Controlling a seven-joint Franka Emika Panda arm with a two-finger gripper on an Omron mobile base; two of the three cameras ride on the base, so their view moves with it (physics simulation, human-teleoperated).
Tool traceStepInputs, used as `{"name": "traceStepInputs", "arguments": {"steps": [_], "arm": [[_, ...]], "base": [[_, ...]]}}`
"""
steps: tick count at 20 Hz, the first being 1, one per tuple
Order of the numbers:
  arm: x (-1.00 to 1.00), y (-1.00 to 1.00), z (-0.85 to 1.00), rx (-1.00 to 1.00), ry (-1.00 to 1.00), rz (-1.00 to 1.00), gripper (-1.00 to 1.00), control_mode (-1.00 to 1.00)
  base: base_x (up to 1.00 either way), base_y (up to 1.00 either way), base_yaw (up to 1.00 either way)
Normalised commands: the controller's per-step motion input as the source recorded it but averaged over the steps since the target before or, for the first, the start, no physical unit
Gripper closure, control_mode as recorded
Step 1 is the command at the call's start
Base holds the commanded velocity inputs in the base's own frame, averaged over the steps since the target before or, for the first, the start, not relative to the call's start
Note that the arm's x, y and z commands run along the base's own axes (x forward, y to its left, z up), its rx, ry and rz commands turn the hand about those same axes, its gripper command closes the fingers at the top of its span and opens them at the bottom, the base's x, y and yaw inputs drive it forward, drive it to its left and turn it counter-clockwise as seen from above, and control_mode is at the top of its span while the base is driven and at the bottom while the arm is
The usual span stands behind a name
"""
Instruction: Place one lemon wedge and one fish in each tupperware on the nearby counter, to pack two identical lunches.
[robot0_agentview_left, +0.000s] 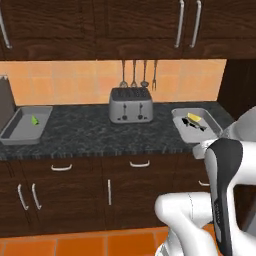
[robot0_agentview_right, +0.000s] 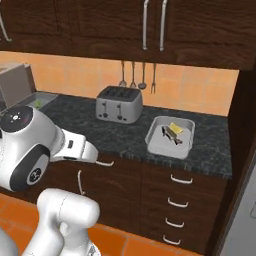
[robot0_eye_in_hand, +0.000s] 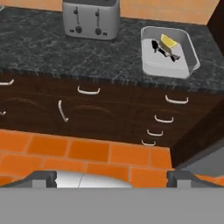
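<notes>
Two grey tupperware containers stand on the black speckled counter (robot0_agentview_left: 95, 132). The right tupperware (robot0_agentview_left: 212, 125) (robot0_agentview_right: 156, 142) (robot0_eye_in_hand: 148, 65) holds a yellow lemon wedge (robot0_agentview_left: 194, 118) (robot0_agentview_right: 176, 128) (robot0_eye_in_hand: 168, 42) and a dark fish (robot0_agentview_left: 195, 125) (robot0_agentview_right: 168, 134) (robot0_eye_in_hand: 163, 50) side by side. The left tupperware (robot0_agentview_left: 17, 132) (robot0_agentview_right: 46, 97) holds a small green wedge (robot0_agentview_left: 34, 120). My gripper (robot0_eye_in_hand: 113, 180) is open and empty, its fingertips (robot0_eye_in_hand: 41, 178) far apart. It hangs back from the counter over the orange floor, well short of the right tupperware.
A silver toaster (robot0_agentview_left: 131, 105) (robot0_agentview_right: 119, 104) (robot0_eye_in_hand: 91, 17) stands at the middle of the counter against the orange tiled wall. Utensils (robot0_agentview_left: 134, 75) hang above it. Dark drawers with silver handles (robot0_eye_in_hand: 175, 99) sit below, and dark upper cabinets (robot0_agentview_left: 125, 25) hang overhead.
</notes>
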Motion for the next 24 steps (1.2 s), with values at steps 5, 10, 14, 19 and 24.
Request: {"name": "traceStepInputs", "arguments": {"steps": [5,10,14,19,24], "arm": [[0.0,0.0,0.0,0.0,0.0,0.0,-1.0,1.0],[0.0,0.0,0.0,0.0,0.0,0.0,-1.0,1.0],[0.0,0.0,0.0,0.0,0.0,0.0,-1.0,1.0],[0.0,0.0,0.0,0.0,0.0,0.0,-1.0,1.0],[0.0,0.0,0.0,0.0,0.0,0.0,-1.0,1.0]], "base": [[-0.09,-1.0,-0.23],[0.0,-1.0,-0.24],[0.0,-1.0,-0.19],[0.04,-1.0,-0.14],[0.07,-0.94,-0.07]]}}
